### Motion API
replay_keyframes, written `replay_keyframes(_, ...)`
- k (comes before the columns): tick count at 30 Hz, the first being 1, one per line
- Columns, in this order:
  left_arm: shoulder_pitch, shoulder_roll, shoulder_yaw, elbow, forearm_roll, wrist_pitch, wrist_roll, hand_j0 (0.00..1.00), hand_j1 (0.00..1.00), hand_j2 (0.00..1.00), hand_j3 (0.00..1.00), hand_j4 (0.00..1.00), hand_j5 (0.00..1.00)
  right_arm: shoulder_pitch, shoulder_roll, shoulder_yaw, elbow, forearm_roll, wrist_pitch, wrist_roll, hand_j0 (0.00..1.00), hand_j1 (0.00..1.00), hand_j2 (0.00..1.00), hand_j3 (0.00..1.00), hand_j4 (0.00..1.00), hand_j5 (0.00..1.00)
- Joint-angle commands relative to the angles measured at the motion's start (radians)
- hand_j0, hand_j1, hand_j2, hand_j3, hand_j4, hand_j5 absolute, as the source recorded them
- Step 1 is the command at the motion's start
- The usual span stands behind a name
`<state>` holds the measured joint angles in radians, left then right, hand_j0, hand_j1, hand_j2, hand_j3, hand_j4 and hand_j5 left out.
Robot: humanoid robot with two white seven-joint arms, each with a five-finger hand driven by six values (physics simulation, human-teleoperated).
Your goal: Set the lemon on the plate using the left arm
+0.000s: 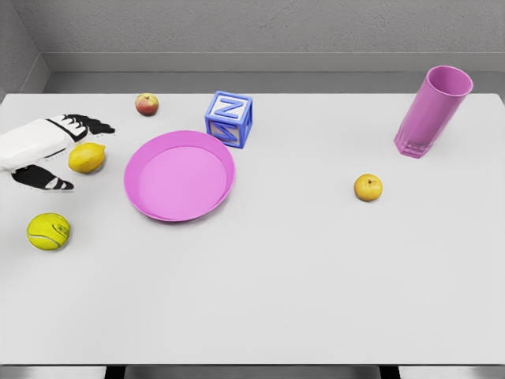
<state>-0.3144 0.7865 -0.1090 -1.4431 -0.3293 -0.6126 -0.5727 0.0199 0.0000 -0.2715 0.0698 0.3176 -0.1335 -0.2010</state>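
A yellow lemon (87,158) lies on the white table at the far left, just left of the pink plate (180,176). My left hand (67,154) reaches in from the left edge, its black fingers (88,124) spread above and below the lemon, close around it but not closed on it. The plate holds nothing. The right arm does not show.
A red apple (147,104) sits behind the plate, a blue letter block (230,118) at its far right rim. A tennis ball (49,231) lies near the left front. A yellow-orange fruit (368,188) and a pink cup (432,112) are at the right.
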Motion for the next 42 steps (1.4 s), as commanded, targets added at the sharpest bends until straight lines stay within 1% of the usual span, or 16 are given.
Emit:
replay_keyframes(1, -0.002, -0.004, -0.037, 0.116, -0.008, 0.002, 0.001, 1.0, 1.0, 1.0, 1.0, 1.0, 1.0, 0.0, 0.0, 0.0, -0.001, 0.0, 0.0, 0.0, 1.0, 1.0, 1.0, 1.0, 1.0, 1.0)
replay_keyframes(4, -0.032, -0.006, -0.041, 0.202, -0.008, 0.002, 0.001, 1.0, 1.0, 1.0, 1.0, 1.0, 1.0, 0.0, 0.0, 0.0, -0.001, -0.002, 0.0, 0.0, 1.0, 1.0, 1.0, 1.0, 1.0, 1.0)
replay_keyframes(8, -0.054, -0.009, -0.09, 0.202, -0.01, 0.002, 0.001, 1.0, 1.0, 1.0, 1.0, 1.0, 1.0, 0.0, 0.0, 0.0, 0.001, 0.0, 0.0, 0.0, 1.0, 1.0, 1.0, 1.0, 1.0, 1.0)
replay_keyframes(10, -0.061, -0.01, -0.097, 0.202, -0.008, 0.002, 0.001, 1.0, 1.0, 1.0, 1.0, 1.0, 1.0, 0.0, 0.0, 0.0, -0.001, 0.0, 0.0, 0.0, 1.0, 1.0, 1.0, 1.0, 1.0, 1.0)
replay_keyframes(12, -0.097, -0.027, -0.121, 0.199, -0.008, 0.002, 0.001, 1.0, 1.0, 1.0, 1.0, 1.0, 1.0, 0.0, 0.0, 0.0, 0.001, -0.002, 0.0, 0.0, 1.0, 1.0, 1.0, 1.0, 1.0, 1.0)
replay_keyframes(16, -0.12, -0.036, -0.132, 0.208, -0.011, 0.002, 0.001, 1.0, 1.0, 1.0, 1.0, 1.0, 1.0, 0.0, 0.0, 0.0, -0.001, 0.0, 0.0, 0.0, 1.0, 1.0, 1.0, 1.0, 1.0, 1.0)
replay_keyframes(19, -0.153, -0.069, -0.135, 0.291, -0.019, 0.002, 0.001, 1.0, 1.0, 1.0, 1.0, 1.0, 1.0, 0.0, 0.0, 0.0, 0.001, 0.0, 0.0, 0.0, 1.0, 1.0, 1.0, 1.0, 1.0, 1.0)
replay_keyframes(21, -0.19, -0.084, -0.135, 0.363, -0.04, 0.002, 0.001, 1.0, 1.0, 1.0, 1.0, 1.0, 1.0, 0.0, 0.0, 0.0, 0.001, 0.0, 0.0, 0.0, 1.0, 1.0, 1.0, 1.0, 1.0, 1.0)
replay_keyframes(22, -0.195, -0.085, -0.135, 0.375, -0.048, 0.002, 0.001, 1.0, 1.0, 1.0, 1.0, 1.0, 1.0, 0.0, 0.0, 0.0, -0.001, 0.0, 0.0, 0.0, 1.0, 1.0, 1.0, 1.0, 1.0, 1.0)
replay_keyframes(26, -0.216, -0.125, -0.135, 0.375, -0.131, 0.002, 0.001, 1.0, 1.0, 1.0, 1.0, 1.0, 1.0, 0.0, 0.0, 0.0, -0.001, 0.0, 0.0, 0.0, 1.0, 1.0, 1.0, 1.0, 1.0, 1.0)
replay_keyframes(32, -0.225, -0.135, -0.135, 0.401, -0.183, 0.002, 0.001, 1.0, 1.0, 1.0, 1.0, 1.0, 1.0, 0.0, 0.0, 0.0, -0.001, 0.0, 0.0, 0.0, 1.0, 1.0, 1.0, 1.0, 1.0, 1.0)
replay_keyframes(34, -0.273, -0.162, -0.162, 0.44, -0.241, 0.002, -0.001, 1.0, 1.0, 1.0, 1.0, 1.0, 1.0, 0.0, 0.0, 0.0, -0.001, -0.002, 0.0, 0.0, 1.0, 1.0, 1.0, 1.0, 1.0, 1.0)
replay_keyframes(35, -0.296, -0.168, -0.193, 0.458, -0.244, 0.002, -0.001, 1.0, 1.0, 1.0, 1.0, 1.0, 1.0, 0.0, 0.0, 0.0, 0.001, 0.0, 0.0, 0.0, 1.0, 1.0, 1.0, 1.0, 1.0, 1.0)
replay_keyframes(39, -0.298, -0.162, -0.198, 0.463, -0.249, 0.002, -0.003, 1.0, 1.0, 1.0, 1.0, 1.0, 1.0, 0.0, 0.0, 0.0, -0.001, 0.0, 0.0, 0.0, 1.0, 1.0, 1.0, 1.0, 1.0, 1.0)
replay_keyframes(40, -0.298, -0.161, -0.198, 0.463, -0.281, 0.002, -0.003, 1.0, 1.0, 1.0, 1.0, 1.0, 1.0, 0.0, 0.0, 0.0, -0.001, 0.0, 0.0, 0.0, 1.0, 1.0, 1.0, 1.0, 1.0, 1.0)
replay_keyframes(42, -0.299, -0.162, -0.198, 0.463, -0.295, 0.002, -0.003, 1.0, 1.0, 1.0, 1.0, 1.0, 1.0, 0.0, 0.0, 0.0, 0.001, 0.0, 0.0, 0.0, 1.0, 1.0, 1.0, 1.0, 1.0, 1.0)
